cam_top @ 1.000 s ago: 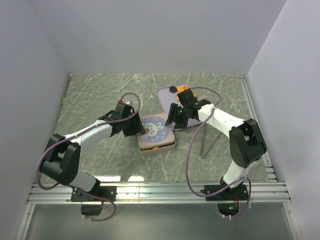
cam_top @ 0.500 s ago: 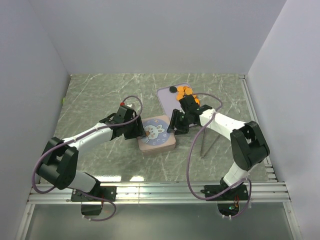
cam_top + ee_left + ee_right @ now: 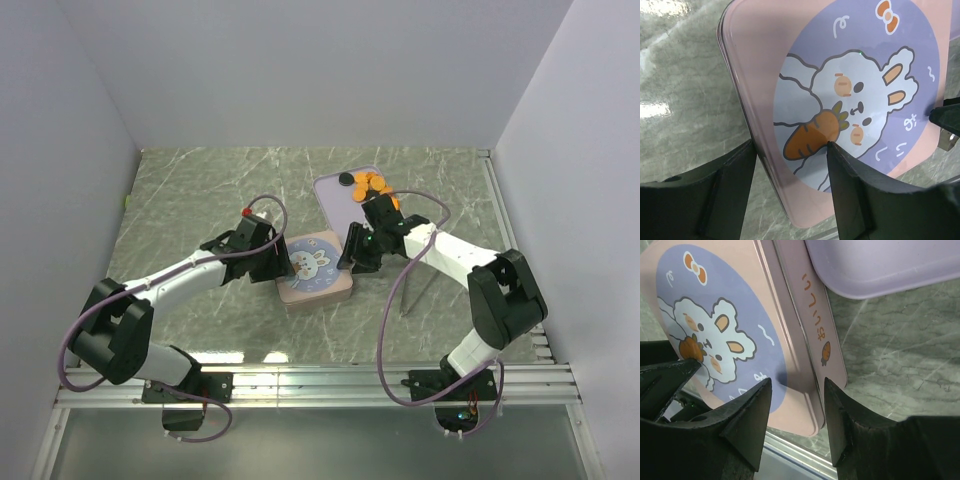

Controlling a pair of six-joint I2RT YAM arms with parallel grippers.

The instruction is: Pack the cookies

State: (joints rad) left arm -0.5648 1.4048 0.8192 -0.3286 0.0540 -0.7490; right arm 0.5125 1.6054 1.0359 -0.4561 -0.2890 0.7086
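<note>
The square tin [image 3: 315,268] sits mid-table with its pink rabbit lid [image 3: 840,75] lying flat on it. My left gripper [image 3: 281,263] is open, its jaws [image 3: 791,144] straddling the lid's left edge. My right gripper [image 3: 354,256] is open and straddles the lid's right edge [image 3: 797,381], one finger over the lid [image 3: 715,330], the other by the tin's side wall [image 3: 820,335]. Several orange cookies [image 3: 372,186] and one black one [image 3: 346,179] lie at the far end of the lavender tray [image 3: 338,205]. The tin's contents are hidden.
The lavender tray [image 3: 880,265] lies just behind the tin, close to my right fingers. Grey walls close in the table on the left, back and right. A metal rail [image 3: 320,385] runs along the near edge. The right arm's cable [image 3: 385,300] loops over the table.
The lid was tilted up over the tin, showing orange cookies beneath; it now lies flat on the tin. Both grippers have come slightly nearer with it.
</note>
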